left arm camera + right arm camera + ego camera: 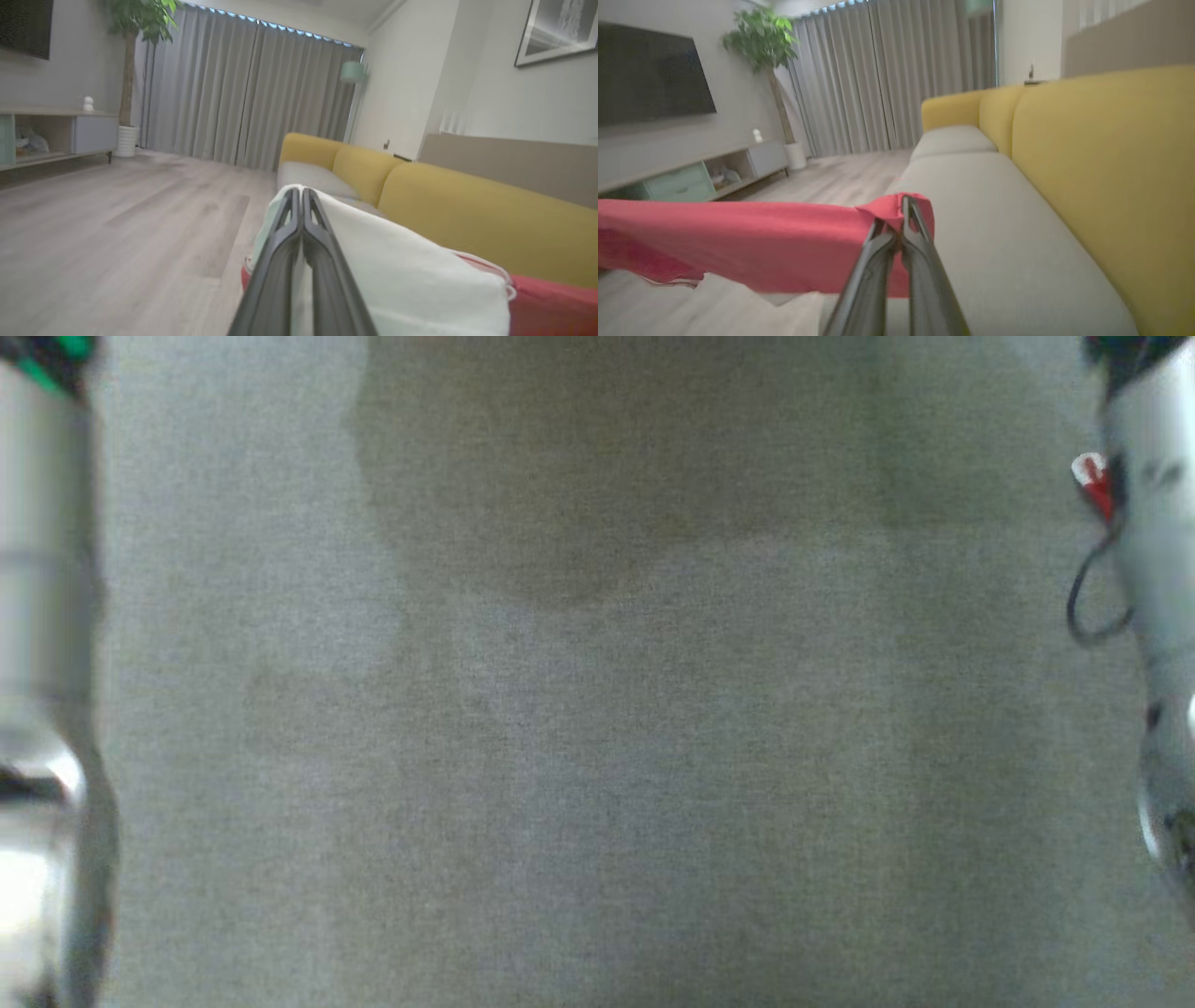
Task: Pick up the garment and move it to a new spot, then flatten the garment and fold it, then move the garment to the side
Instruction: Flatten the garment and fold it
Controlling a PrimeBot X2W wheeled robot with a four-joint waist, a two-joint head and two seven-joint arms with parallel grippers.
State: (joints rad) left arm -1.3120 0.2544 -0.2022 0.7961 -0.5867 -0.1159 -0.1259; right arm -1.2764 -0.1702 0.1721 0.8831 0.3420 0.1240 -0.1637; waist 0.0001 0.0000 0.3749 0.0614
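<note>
Left pincer: our left pincer point(302, 193) is squeezed tight on the white part point(402, 275) of the garment point(752, 238).
Right pincer: our right pincer point(896, 214) is pinched tight on a red edge of it.
Where it is: the garment hangs between our two pincers, over the gray seat point(999, 242) of the sofa. We think it is lifted off the seat.
How it feels: we think it is soft, thin and light. It flops and sags, and it will not break. It may slip or bunch up if we pull hard.
Where to hold: edges and corners are best, one in each pincer and well apart, so the cloth spreads flat when we lay it down.
Head view: we look down on the gray seat, with our left forearm point(37, 616) and right forearm point(1153, 616) at the sides.
Left wrist view: it gives us the white part up close, with a bit of red low down.
Right wrist view: it gives us the long red stretch going off to the left, and something white below it.
Farther off: the yellow back point(1101, 163), then the wood floor point(117, 224), then the plant point(756, 37) and the curtains point(243, 93).
</note>
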